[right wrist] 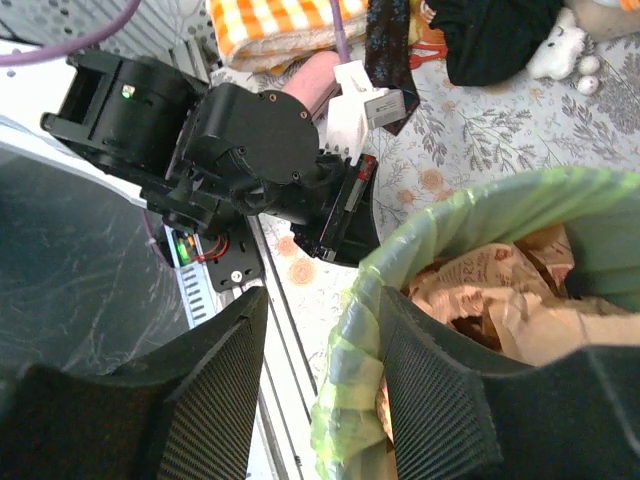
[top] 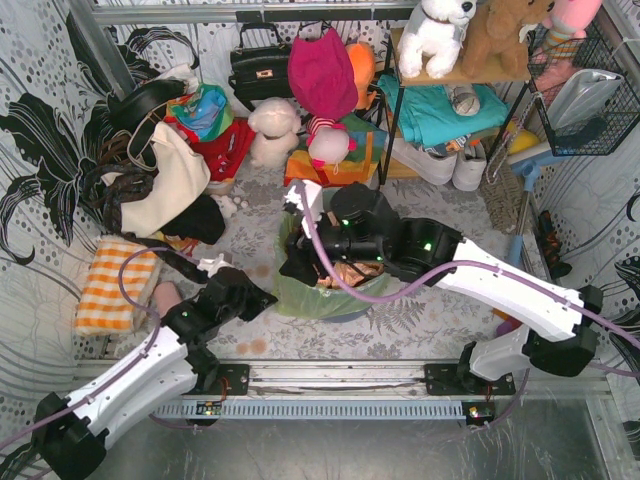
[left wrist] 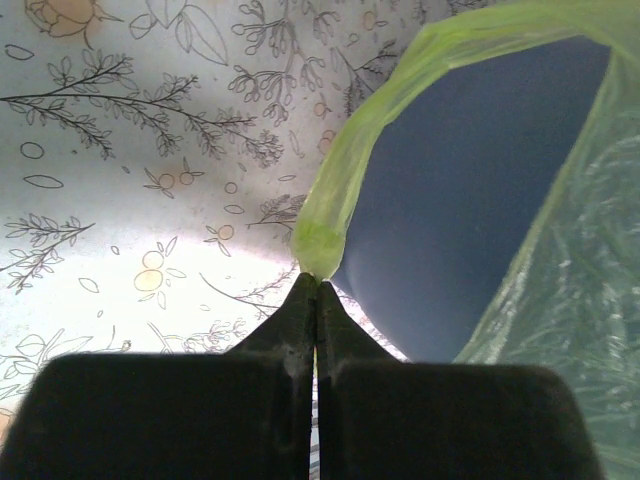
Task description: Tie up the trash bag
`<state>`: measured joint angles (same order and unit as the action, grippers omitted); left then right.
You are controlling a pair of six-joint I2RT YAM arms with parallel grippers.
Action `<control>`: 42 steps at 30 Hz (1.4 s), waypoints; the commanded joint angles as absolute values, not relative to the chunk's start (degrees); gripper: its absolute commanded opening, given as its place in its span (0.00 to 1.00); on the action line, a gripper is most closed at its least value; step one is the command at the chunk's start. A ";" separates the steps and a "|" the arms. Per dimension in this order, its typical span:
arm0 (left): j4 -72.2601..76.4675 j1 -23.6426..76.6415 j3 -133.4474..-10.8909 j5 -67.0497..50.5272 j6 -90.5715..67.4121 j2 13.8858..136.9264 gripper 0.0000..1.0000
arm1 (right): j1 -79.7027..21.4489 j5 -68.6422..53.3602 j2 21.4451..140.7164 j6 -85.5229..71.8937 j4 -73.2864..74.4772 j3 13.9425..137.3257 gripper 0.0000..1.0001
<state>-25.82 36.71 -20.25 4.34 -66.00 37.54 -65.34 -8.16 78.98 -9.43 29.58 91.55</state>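
Note:
The trash bag [top: 300, 296] is thin light-green plastic lining a round blue-grey bin [top: 352, 313], with crumpled brown paper [right wrist: 500, 290] inside. My left gripper [top: 268, 298] is at the bag's left side; in the left wrist view it [left wrist: 318, 278] is shut on a pinch of the bag's rolled rim [left wrist: 335, 200], with the bin's dark wall [left wrist: 470, 200] behind. My right gripper [top: 298, 266] hangs over the bag's left rim. In the right wrist view it [right wrist: 320, 390] is open, with the rim [right wrist: 350, 360] between its jaws: one finger [right wrist: 440, 400] inside the bag, the other [right wrist: 200, 400] outside.
Handbags and a cream bag [top: 165, 185] lie at the back left. Stuffed toys [top: 272, 130] and a shelf [top: 450, 95] stand behind the bin. An orange checked cloth [top: 115, 288] lies at the left. The metal base rail [top: 340, 385] runs along the near edge.

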 commanded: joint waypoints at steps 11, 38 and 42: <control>-26.11 36.60 -20.27 8.20 -66.26 33.85 0.40 | -66.45 -4.41 80.65 -6.20 28.43 92.05 0.49; 0.23 36.56 -14.29 -0.02 -59.02 59.25 0.52 | -66.44 -2.10 77.52 -8.95 28.00 89.51 0.50; -3.32 36.54 -15.60 1.81 -58.21 60.20 0.40 | -66.38 0.65 75.96 -9.20 27.66 88.71 0.50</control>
